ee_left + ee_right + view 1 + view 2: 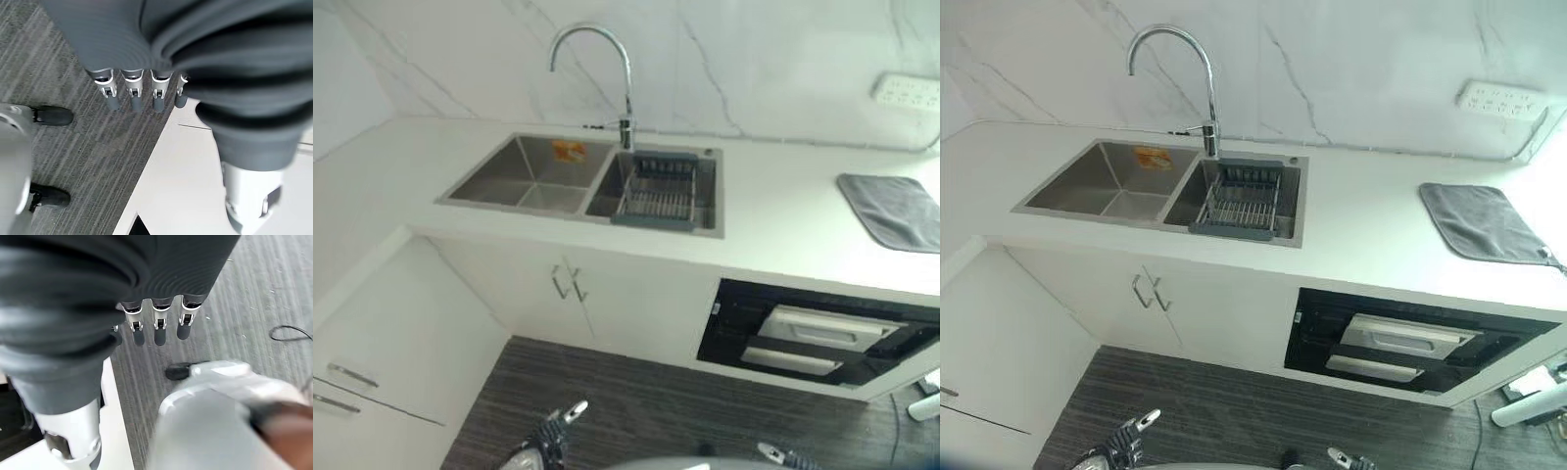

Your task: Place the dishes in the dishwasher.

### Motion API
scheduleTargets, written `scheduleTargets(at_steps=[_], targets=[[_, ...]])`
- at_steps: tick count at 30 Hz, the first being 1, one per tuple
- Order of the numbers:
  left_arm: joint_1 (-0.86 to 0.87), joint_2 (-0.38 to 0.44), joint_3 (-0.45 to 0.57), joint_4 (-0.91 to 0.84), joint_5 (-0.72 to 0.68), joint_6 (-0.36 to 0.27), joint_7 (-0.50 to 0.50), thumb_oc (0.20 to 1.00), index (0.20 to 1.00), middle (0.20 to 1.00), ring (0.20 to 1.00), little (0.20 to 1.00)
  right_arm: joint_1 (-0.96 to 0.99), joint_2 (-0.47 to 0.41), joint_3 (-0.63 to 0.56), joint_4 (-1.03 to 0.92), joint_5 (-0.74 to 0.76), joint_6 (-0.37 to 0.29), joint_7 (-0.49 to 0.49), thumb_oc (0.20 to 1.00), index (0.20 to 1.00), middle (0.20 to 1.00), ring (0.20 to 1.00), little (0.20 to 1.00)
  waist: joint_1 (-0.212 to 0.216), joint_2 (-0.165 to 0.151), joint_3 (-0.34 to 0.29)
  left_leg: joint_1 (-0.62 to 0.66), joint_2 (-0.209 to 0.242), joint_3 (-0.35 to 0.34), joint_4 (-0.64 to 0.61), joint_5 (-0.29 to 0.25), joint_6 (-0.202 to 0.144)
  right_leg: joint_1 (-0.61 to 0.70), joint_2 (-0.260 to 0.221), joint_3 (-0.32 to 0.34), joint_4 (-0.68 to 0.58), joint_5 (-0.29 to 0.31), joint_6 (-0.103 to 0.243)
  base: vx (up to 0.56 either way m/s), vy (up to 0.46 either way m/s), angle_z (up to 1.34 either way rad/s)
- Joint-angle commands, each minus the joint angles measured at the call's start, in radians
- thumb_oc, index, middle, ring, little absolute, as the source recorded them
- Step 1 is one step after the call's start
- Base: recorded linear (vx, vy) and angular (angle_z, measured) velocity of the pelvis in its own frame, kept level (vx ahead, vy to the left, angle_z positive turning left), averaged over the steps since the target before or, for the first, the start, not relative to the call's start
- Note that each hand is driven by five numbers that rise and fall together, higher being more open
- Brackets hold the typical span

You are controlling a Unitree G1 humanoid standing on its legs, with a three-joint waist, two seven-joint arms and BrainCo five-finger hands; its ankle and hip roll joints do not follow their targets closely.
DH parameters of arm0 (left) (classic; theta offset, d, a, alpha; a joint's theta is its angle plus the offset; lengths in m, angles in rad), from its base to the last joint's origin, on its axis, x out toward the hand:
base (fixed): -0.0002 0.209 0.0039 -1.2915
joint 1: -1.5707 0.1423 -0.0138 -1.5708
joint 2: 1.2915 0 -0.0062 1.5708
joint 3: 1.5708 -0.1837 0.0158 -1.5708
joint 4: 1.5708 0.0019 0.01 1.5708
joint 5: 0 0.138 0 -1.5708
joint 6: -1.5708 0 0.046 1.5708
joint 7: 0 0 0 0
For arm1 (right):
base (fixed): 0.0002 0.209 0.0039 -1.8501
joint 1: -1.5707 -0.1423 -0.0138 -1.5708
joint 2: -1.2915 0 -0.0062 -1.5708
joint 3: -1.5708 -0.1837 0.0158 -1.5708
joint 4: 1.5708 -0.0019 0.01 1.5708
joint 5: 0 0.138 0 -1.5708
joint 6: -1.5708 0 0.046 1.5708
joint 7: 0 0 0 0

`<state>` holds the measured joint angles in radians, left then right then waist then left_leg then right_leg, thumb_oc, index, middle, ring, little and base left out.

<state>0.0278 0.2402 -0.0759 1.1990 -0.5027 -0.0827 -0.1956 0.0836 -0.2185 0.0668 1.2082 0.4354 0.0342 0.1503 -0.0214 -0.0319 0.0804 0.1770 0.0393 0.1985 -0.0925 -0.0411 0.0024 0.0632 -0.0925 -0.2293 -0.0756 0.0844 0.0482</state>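
Dishwasher: the dishwasher [1410, 352] sits under the worktop to the robot's right, its dark front closed and two pale panels showing on it, one above the other.
Dishes: none can be made out on the worktop or in the sink; the pictures do not settle whether anything lies in the drain basket.
Worktop: the white worktop [783, 211] runs along a marbled white wall and turns a corner at the robot's left.
Sink: a steel double sink [533, 176] is set into the worktop, left of the dishwasher.
Drain basket: a dark wire drain basket [658, 193] rests in the right-hand bowl of the sink.
Tap: a curved chrome tap [1197, 73] rises behind the sink, between the two bowls.
Cloth: a grey cloth [1481, 223] lies flat on the worktop, well to the right of the sink, above the dishwasher.
Socket strip: a white socket strip [907, 92] is on the wall at the right.
Cabinet doors: white cabinet doors [570, 289] with two metal handles stand below the sink.
Floor: dark striped floor [1224, 411] lies in front of the cabinets.
Left hand: the left hand [134, 90] hangs low over the floor, fingers straight and relaxed, grasping nothing.
Right hand: the right hand [159, 323] hangs low over the floor likewise, fingers straight, released and empty.
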Motion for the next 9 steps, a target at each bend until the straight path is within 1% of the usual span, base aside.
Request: scheduleTargets(at_steps=[1,4,8,9], targets=[[-0.065,-0.002,0.031,0.05,-0.031,-0.051,-0.03,1.0,1.0,1.0,1.0,1.0,-0.087,-0.019,-0.006,0.051,0.018,-0.025,0.009,1.0,1.0,1.0,1.0,1.0,-0.003,0.011,-0.012,-0.004,-0.017,-0.014,0.005,0.02,-0.03,0.099,0.021,0.027,-0.011,-0.042,0.041,0.06,0.049,0.01],[-0.056,0.003,0.032,0.072,-0.031,-0.058,-0.047,1.0,1.0,1.0,1.0,1.0,-0.107,-0.015,0.016,0.06,-0.011,-0.025,0.028,1.0,1.0,1.0,1.0,1.0,0.001,0.013,-0.024,0.004,-0.02,-0.007,0.005,0.012,-0.022,0.102,0.017,0.032,-0.008,-0.044,0.043,0.03,0.024,0.0],[-0.057,0.004,0.035,0.074,-0.04,-0.055,-0.039,1.0,1.0,1.0,1.0,1.0,-0.116,-0.012,0.025,0.059,0.025,-0.002,0.038,1.0,1.0,1.0,1.0,1.0,0.001,0.015,-0.028,0.009,-0.023,-0.004,0.005,0.008,-0.017,0.103,0.017,0.036,-0.005,-0.043,0.043,0.0,0.0,0.0],[-0.055,0.003,0.033,0.074,-0.032,-0.064,-0.04,1.0,1.0,1.0,1.0,1.0,-0.117,-0.01,0.024,0.059,0.021,0.001,0.039,1.0,1.0,1.0,1.0,1.0,0.0,0.015,-0.03,0.013,-0.024,-0.003,0.005,0.006,-0.015,0.106,0.017,0.037,-0.005,-0.044,0.044,0.03,0.011,-0.01]])
